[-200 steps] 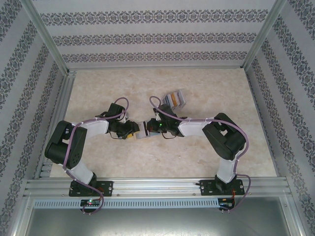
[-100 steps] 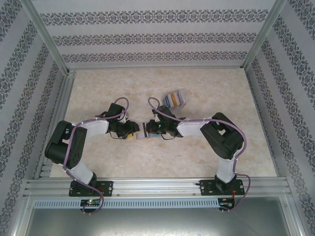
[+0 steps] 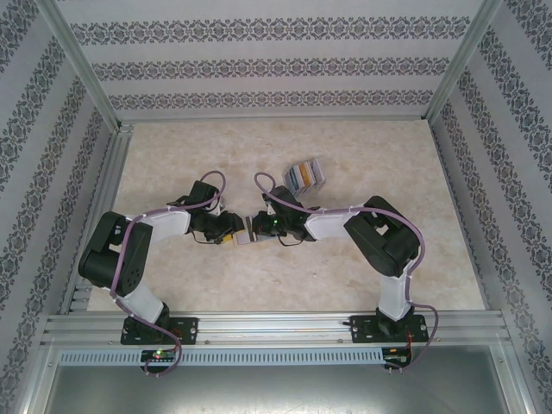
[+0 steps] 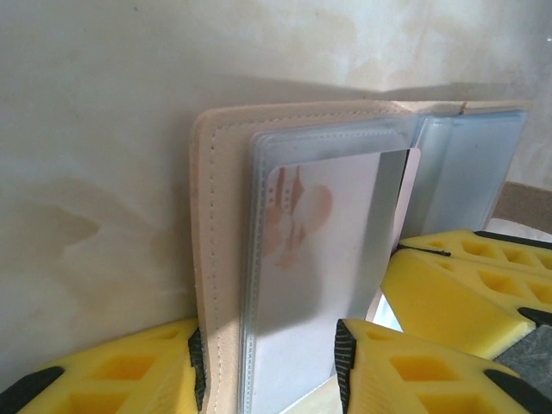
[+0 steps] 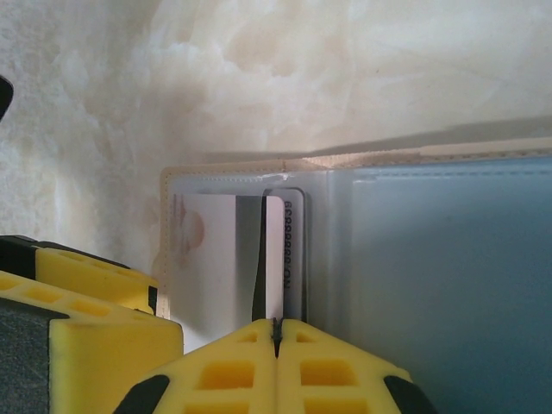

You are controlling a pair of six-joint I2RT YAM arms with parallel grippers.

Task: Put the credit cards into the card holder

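Right hand [image 3: 261, 227] is sitting further left than a second ago, crowding the card holder [image 3: 247, 230] near the middle of the counter [image 3: 172, 155]. Left hand [image 4: 267, 345] is clamping the holder's tan cover and holding it open so the clear sleeve [image 4: 328, 147] is facing the right hand, whose fingers are pinching together on a pale card [image 5: 291, 250], seemingly feeding it edge-first into that sleeve. Remaining credit cards [image 3: 306, 175] are lying fanned toward the far edge, apart from both hands.
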